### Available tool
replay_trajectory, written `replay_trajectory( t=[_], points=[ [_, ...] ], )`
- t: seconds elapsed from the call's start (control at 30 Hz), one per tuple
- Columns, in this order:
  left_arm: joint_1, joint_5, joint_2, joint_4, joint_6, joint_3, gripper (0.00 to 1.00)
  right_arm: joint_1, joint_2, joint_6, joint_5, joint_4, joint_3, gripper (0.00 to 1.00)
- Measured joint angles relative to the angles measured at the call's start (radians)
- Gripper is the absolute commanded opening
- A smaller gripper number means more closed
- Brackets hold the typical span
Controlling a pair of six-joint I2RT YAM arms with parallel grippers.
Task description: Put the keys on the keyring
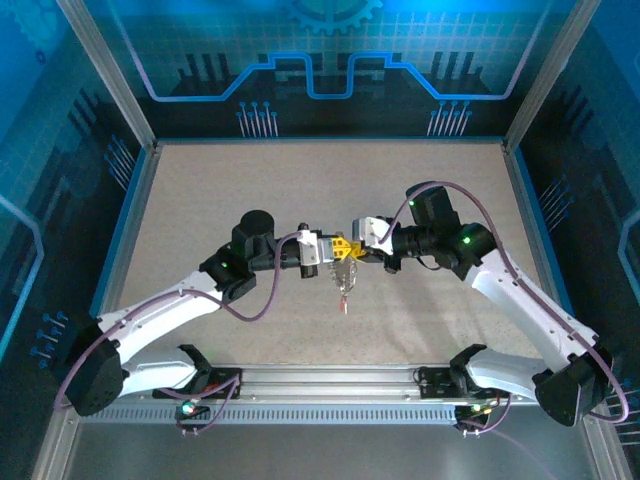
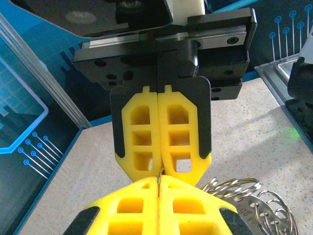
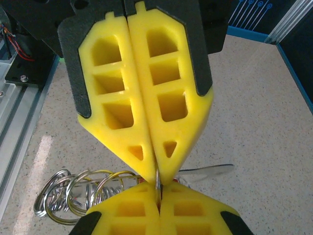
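Note:
My left gripper (image 1: 336, 250) and right gripper (image 1: 350, 247) meet tip to tip above the middle of the table. Both are shut. A thin silvery wire of the keyring (image 2: 160, 179) runs from between my left gripper (image 2: 159, 188) into the right gripper (image 2: 162, 167). In the right wrist view the same wire of the keyring (image 3: 157, 180) sits pinched between my right gripper (image 3: 159, 193) and the left gripper (image 3: 157, 171). Coiled silvery loops (image 3: 73, 196) hang beside the tips. The keys (image 1: 345, 285) dangle below the grippers, with a silver blade (image 3: 210, 171) sticking out sideways.
The speckled beige table (image 1: 200, 200) lies under the hanging bunch. Metal frame posts and blue printed walls (image 1: 320, 70) close it in at the back and sides. An aluminium rail (image 1: 330, 378) carries the arm bases along the near edge.

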Motion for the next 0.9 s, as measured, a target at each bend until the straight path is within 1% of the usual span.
replay_trajectory(
  t=[0.3, 0.47, 0.9],
  points=[
    [-0.009, -0.047, -0.011, -0.104, 0.055, 0.031, 0.00, 0.013, 0.000, -0.007, 0.036, -0.032, 0.020, 0.00],
    [-0.013, -0.076, -0.011, -0.122, 0.064, 0.036, 0.00, 0.013, 0.000, -0.011, 0.051, -0.038, 0.026, 0.00],
    [-0.005, -0.091, -0.010, -0.148, 0.043, 0.040, 0.00, 0.013, 0.000, -0.014, 0.061, -0.038, 0.027, 0.00]
  ],
)
